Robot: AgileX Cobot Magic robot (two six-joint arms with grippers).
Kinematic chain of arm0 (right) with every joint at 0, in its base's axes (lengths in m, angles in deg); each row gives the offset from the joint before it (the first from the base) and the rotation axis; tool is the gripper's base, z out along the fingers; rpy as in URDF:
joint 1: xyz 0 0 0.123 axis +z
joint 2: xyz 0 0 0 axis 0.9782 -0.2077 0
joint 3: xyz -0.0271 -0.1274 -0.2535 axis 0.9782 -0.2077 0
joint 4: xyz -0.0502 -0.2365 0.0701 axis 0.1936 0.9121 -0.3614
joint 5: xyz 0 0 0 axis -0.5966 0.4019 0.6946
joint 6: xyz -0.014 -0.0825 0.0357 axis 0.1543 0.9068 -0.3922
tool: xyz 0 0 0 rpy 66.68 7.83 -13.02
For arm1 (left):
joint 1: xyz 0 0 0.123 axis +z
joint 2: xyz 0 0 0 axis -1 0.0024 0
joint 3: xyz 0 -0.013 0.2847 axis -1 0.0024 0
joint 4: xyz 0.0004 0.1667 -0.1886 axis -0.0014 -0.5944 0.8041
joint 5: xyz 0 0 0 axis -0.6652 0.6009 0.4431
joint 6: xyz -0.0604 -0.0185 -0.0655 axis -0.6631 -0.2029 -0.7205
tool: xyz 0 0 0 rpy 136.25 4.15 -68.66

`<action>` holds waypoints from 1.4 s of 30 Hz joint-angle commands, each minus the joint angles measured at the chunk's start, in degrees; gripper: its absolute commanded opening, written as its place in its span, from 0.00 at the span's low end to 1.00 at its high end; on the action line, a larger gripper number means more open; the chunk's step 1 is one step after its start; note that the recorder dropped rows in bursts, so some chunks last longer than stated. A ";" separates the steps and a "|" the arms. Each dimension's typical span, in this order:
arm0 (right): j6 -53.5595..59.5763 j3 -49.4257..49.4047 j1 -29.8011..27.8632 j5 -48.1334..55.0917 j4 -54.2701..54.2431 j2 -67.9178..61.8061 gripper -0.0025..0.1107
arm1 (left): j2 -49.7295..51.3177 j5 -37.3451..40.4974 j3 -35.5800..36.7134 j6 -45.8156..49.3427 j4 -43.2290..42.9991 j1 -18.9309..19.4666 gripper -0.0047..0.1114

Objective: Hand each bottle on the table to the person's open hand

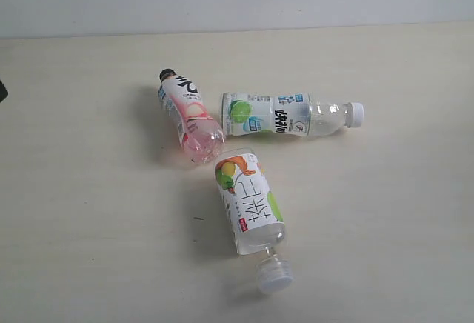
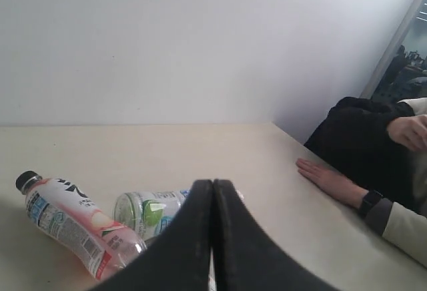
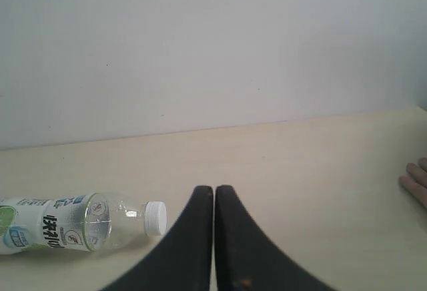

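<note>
Lying on worktop [image 1: 74, 227], close together: pink bottle [image 1: 189, 119], lime bottle [image 1: 285, 114], fruit bottle [image 1: 248, 201]. Prob. light, smooth, slippy, a bit squashy, apt to roll; best grabbed round middle, on label. Pressed together & empty: left claw [image 2: 213, 185], right claw [image 3: 213, 189].

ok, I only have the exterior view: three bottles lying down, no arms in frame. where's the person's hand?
Observer: The left wrist view shows the person's hand lying flat at the edge of the table, not held up.
Operator: grippers holding anything?
Observer: No. The left gripper is shut with nothing in it. The pink bottle and lime bottle lie beyond it.
Operator: and the right?
Observer: The right gripper is also shut and holds nothing. It is clear of the lime bottle.
</note>
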 commanded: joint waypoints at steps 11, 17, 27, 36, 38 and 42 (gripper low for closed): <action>0.05 -0.26 -0.24 -0.61 -0.02 0.32 0.03 | -0.37 -9.92 0.24 -0.24 13.51 -0.23 0.04; 0.05 -0.26 -0.24 -0.61 -0.02 0.32 0.03 | -0.42 1.05 0.24 26.02 31.52 -0.10 0.04; 0.05 -0.26 -0.24 -0.61 -0.02 0.32 0.03 | -4.21 -15.98 2.06 81.34 75.71 16.23 0.04; 0.05 -0.26 -0.24 -0.61 -0.02 0.32 0.03 | -7.89 -33.62 12.10 91.99 86.00 26.61 0.04; 0.05 -0.26 -0.24 -0.61 -0.02 0.32 0.03 | -8.95 -33.62 13.13 93.90 86.00 26.61 0.04; 0.05 -0.26 -0.24 -0.61 -0.02 0.32 0.03 | -10.39 -33.64 13.82 96.22 85.00 26.61 0.04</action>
